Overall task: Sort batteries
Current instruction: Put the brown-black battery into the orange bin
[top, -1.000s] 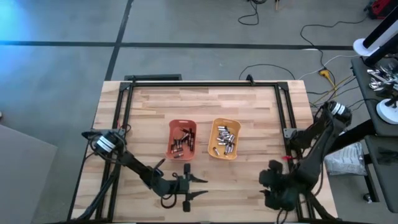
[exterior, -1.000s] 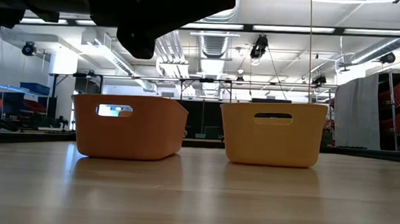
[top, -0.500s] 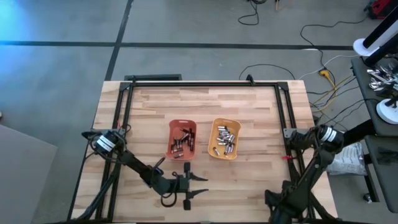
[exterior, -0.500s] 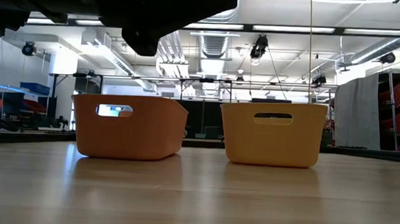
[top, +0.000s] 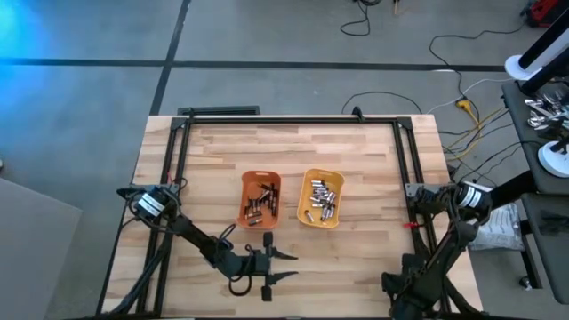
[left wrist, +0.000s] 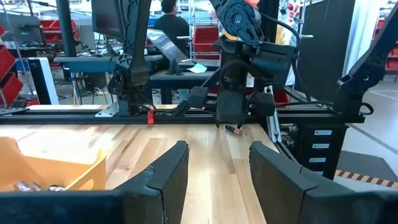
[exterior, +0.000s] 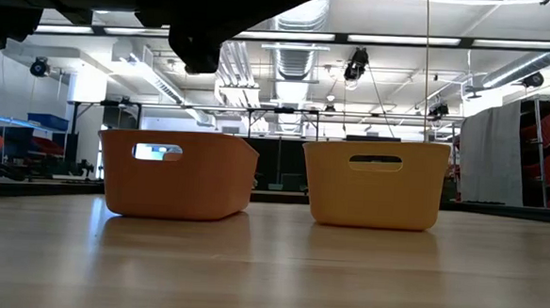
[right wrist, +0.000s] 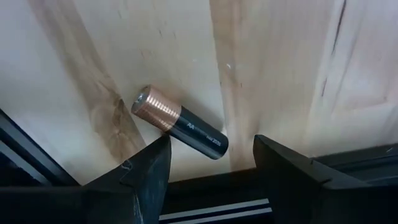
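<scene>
We see a pale wooden table [top: 293, 147] carrying an orange tray [top: 260, 200] and a yellow tray [top: 321, 197] side by side near its middle, and one loose copper-topped battery [right wrist: 180, 122] lying flat by its right edge.

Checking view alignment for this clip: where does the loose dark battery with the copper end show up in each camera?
High view: not visible; the right arm hides that near-right table corner.
Low view: not in it.
Left wrist view: loose battery lies on the wood under the right gripper.
Right wrist view: centre, between the open fingers.
Shared landmark: the right gripper, directly over it.
</scene>
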You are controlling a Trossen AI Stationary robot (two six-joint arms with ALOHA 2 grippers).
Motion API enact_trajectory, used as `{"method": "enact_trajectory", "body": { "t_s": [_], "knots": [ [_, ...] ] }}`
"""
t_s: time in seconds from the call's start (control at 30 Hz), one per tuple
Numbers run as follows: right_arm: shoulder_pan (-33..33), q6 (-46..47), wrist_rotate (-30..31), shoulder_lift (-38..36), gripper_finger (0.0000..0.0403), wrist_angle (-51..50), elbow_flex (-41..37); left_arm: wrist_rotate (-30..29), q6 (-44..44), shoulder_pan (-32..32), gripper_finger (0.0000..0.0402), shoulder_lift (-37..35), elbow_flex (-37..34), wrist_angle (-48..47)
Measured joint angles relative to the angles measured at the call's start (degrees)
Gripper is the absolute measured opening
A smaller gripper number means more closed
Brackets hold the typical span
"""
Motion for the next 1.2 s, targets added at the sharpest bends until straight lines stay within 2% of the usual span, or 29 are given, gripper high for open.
{"method": "enact_trajectory", "body": {
  "t_s": [0.17,0.3,0.7,0.77,0.97,1.2],
  "knots": [
    [0.07,-1.74,3.18,-0.11,0.0217,1.27,-0.10,0.04,-0.86,0.01,0.0150,0.00,0.00,-0.07],
    [0.11,-1.92,4.04,-0.15,0.0198,2.43,-0.17,0.04,-2.49,0.02,0.0150,0.00,0.00,-0.32],
    [-0.67,0.44,5.73,-0.14,0.0066,5.60,0.24,0.20,-6.33,0.07,0.0150,0.00,0.00,-1.31],
    [-1.59,0.46,7.63,-0.07,0.0045,5.60,1.09,1.16,-6.73,0.07,0.0150,0.00,0.00,-1.09],
    [-3.80,-3.29,28.13,-2.00,0.0036,6.42,4.21,2.96,-3.36,-0.75,0.0150,-1.61,-0.07,0.27],
    [-5.50,-11.50,52.13,-5.47,0.0057,8.82,6.66,3.22,-2.62,-2.25,0.0150,-5.78,-2.66,0.05]
  ]
}}
